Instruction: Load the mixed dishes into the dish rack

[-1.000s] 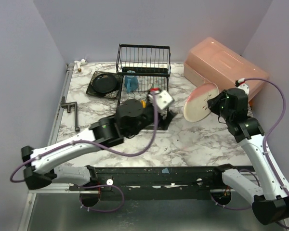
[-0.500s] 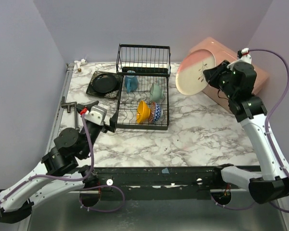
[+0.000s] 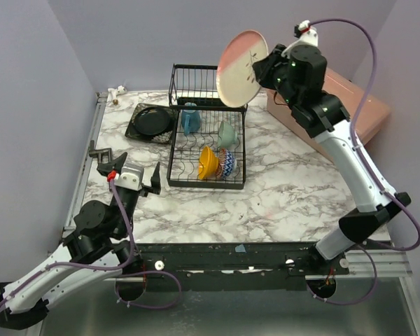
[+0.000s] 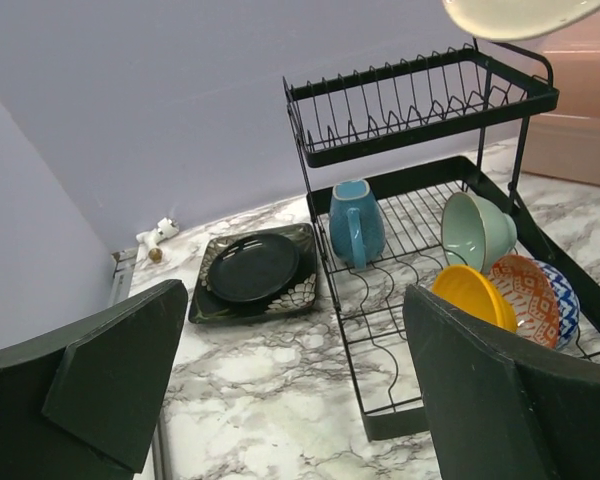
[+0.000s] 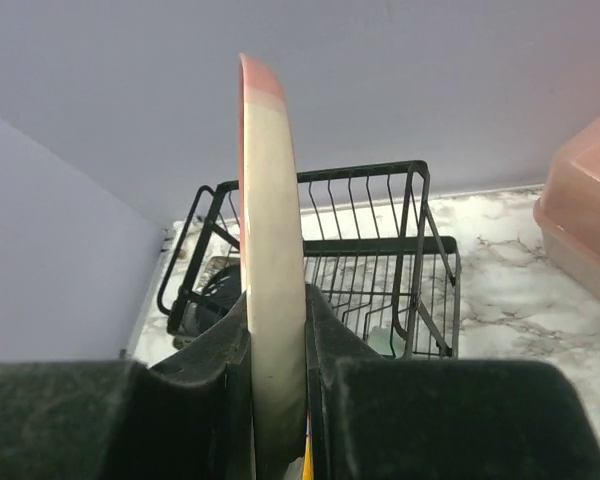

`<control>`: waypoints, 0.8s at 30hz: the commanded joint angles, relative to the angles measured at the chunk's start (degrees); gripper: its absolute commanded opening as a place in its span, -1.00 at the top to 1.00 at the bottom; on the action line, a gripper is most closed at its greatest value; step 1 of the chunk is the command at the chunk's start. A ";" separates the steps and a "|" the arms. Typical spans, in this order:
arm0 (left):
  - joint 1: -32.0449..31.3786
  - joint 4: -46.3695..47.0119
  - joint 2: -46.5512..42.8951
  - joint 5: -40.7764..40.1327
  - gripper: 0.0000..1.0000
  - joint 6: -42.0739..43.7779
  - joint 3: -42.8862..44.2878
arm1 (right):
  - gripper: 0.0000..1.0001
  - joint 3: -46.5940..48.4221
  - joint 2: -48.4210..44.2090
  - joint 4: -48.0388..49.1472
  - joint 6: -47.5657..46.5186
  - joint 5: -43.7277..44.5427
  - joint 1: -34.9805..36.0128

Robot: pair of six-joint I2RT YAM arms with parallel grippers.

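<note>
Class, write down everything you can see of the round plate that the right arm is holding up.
The round plate is cream-beige, with a pink band across its upper edge and a small dark sprig mark on its face. It looks like glazed ceramic and shows no damage. It stands on edge in the air, above the taller rear part of the rack. The right gripper pinches its rim between both fingers, and nothing else touches it.

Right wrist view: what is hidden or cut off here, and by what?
Plate: seen edge-on, face unseen; its lower rim is hidden in the right gripper.
Rack: lower tier mostly hidden by the fingers and plate.
Pink box: cut off by the right edge.
</note>
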 commanded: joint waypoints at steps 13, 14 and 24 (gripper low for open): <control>0.63 4.11 4.22 -2.32 -0.96 3.40 -2.49 | 0.99 15.83 14.97 13.83 -22.76 34.96 13.39; 0.63 4.06 4.34 -2.08 -0.96 3.29 -2.50 | 0.99 16.30 15.65 14.36 -23.52 35.62 13.52; 0.72 4.12 5.23 -1.51 -0.96 3.03 -2.68 | 0.99 16.90 20.22 20.12 -31.05 39.98 14.66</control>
